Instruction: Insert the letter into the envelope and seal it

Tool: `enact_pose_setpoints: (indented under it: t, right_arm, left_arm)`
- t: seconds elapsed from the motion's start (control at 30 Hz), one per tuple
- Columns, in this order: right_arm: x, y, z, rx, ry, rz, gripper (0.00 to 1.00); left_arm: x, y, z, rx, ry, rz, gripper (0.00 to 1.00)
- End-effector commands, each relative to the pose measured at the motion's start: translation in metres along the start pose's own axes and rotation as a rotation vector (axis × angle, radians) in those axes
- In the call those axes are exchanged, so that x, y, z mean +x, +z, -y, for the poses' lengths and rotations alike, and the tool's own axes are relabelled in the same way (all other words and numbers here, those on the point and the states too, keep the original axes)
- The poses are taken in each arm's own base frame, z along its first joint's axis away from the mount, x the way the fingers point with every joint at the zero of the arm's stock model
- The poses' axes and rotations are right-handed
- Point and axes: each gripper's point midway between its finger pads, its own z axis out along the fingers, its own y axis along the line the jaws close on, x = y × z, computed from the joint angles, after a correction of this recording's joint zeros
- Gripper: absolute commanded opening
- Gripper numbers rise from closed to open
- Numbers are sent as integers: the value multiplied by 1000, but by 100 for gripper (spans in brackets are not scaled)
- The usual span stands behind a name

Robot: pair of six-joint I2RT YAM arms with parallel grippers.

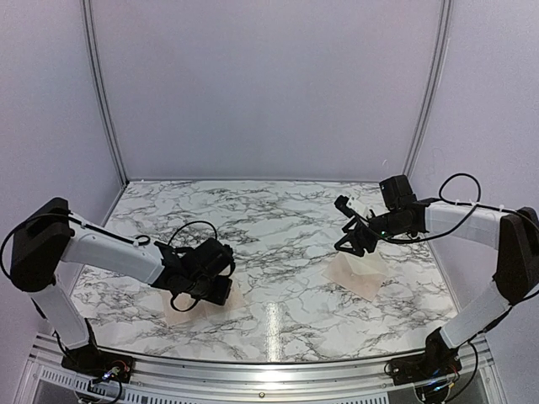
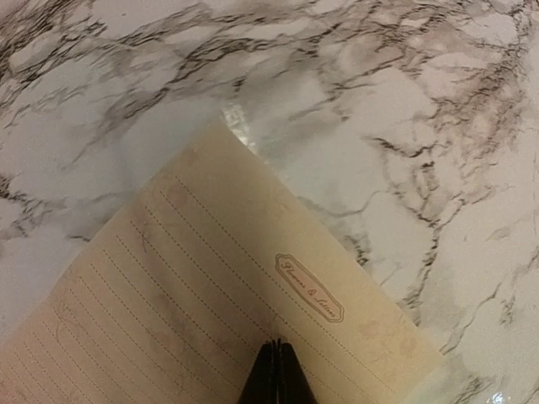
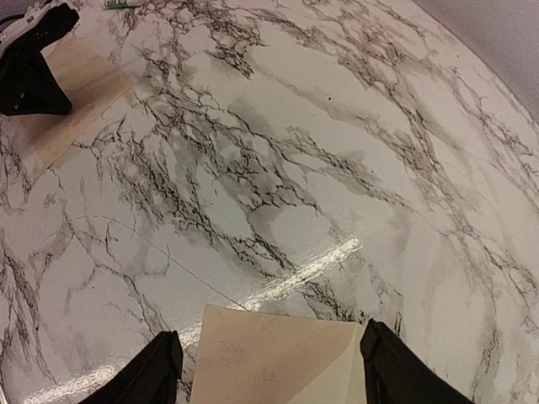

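Nearest the arm bases, on the left side of the marble table (image 1: 278,210), the left gripper (image 2: 276,347) sits low over the letter (image 2: 185,286). Its jaws are closed flat against each other, with no gap showing between the dark fingertips. The tips meet on the sheet's surface, away from its edges; whether any paper is pinched between them cannot be told. The letter is a pale peach sheet ruled with dotted lines, lying flat on the marble with one corner pointing away from the wrist camera. A small printed oval label (image 2: 309,288) lies just ahead of the fingertips, near the sheet's right edge. Slightly farther back, on the right side of the table and well apart from the letter, lies the envelope (image 1: 360,276). It is cream, with a diagonal fold line visible across its face. The right gripper (image 1: 352,241) hangs over the envelope with its jaws wide and nothing held. In the right wrist view its two fingers (image 3: 152,374) stand to either side of the envelope; contact with the paper cannot be confirmed. Between the grippers, near the table's front edge, the marble carries a strip of glare. Plain pale walls (image 1: 269,84) close off the back.
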Motion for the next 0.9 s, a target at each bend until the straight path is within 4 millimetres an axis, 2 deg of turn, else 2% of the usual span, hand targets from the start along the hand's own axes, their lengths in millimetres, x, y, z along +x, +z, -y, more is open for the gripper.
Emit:
enact_pose_setpoints:
  t: [0.0,0.1,0.2,0.3,0.37,0.43,0.47,0.57,0.7,0.77,0.87]
  right_arm:
    - [-15,-1,-1,-15,-26,23,69]
    - [-14,0,0,-16,-25,17,69]
    - [-14,1,0,-18,-21,17,69]
    - [-16,1,-1,-29,-15,24,69]
    - [-20,0,-2,-38,-10,32,69]
    - [-24,-1,-5,-51,-13,41,69]
    - [-24,-1,-7,-55,-20,41,69]
    - [-25,5,-14,-63,-51,24,69]
    - [-32,23,-37,-106,-118,-29,68]
    - [-40,37,-56,-128,-163,-56,65]
    - [-50,60,-85,-185,-219,-86,63]
  left_arm:
    - [-4,10,54,107,53,-15,2]
    - [-20,13,86,157,82,8,1]
    - [-44,5,108,202,90,57,1]
    - [-71,-20,119,242,100,131,1]
    - [-88,-44,119,255,101,187,9]
    - [-98,-64,106,231,75,230,26]
    - [-98,-71,95,207,55,240,37]
    - [-92,-88,53,129,-39,273,55]
    - [-64,-98,-6,51,-205,267,70]
    - [-49,-98,-32,27,-297,264,73]
    - [-30,-99,-60,15,-409,270,75]
